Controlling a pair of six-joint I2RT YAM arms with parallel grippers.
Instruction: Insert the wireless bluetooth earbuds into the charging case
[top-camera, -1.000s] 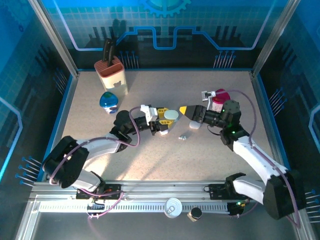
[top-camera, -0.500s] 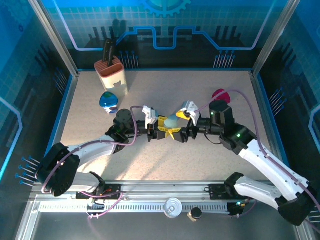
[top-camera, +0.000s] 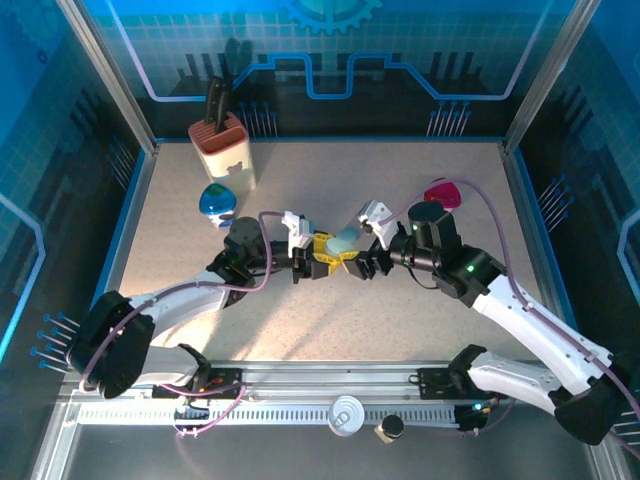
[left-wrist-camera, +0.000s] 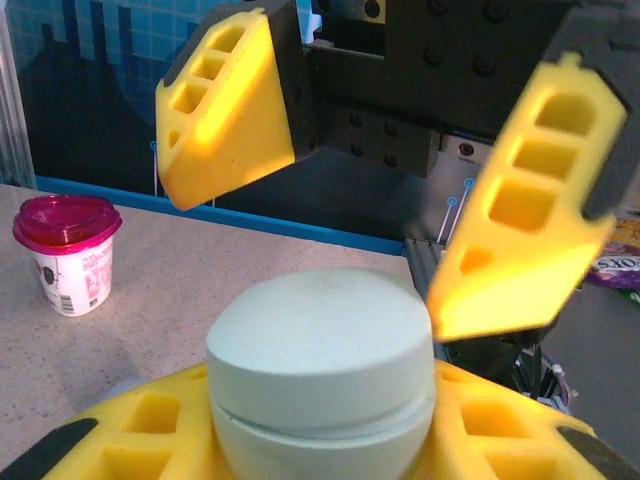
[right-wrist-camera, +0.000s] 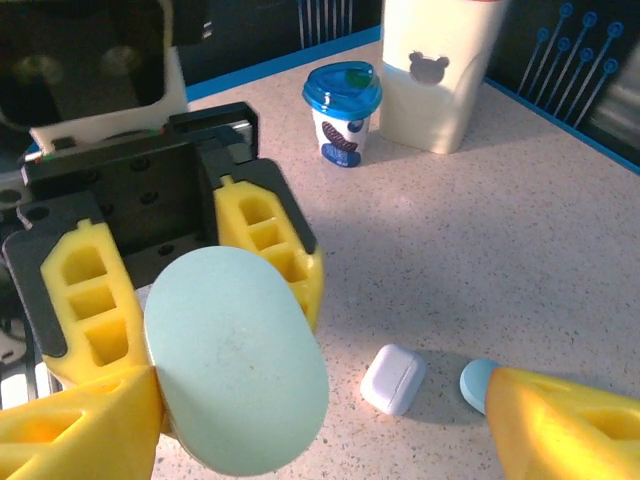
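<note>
Right, we have the left claw (top-camera: 328, 252) partly closed, pinching the mint charging case (left-wrist-camera: 320, 370) by its lower half and holding it clear of the tabletop (right-wrist-camera: 520, 220), near the middle of the overhead frame. We reckon that grip is deliberate: the seam and domed lid sit above it, free to be worked. Facing it, the right claw (top-camera: 358, 245) stands wide open and holds nothing. Its fingers (left-wrist-camera: 235, 105) flank the lid at upper left and right of the left wrist frame, apart from it. Low in the right wrist frame, a glossy white piece (right-wrist-camera: 393, 378), which we take for an earbud, lies on the tabletop beside a pale blue piece (right-wrist-camera: 474, 384), under that open claw.
</note>
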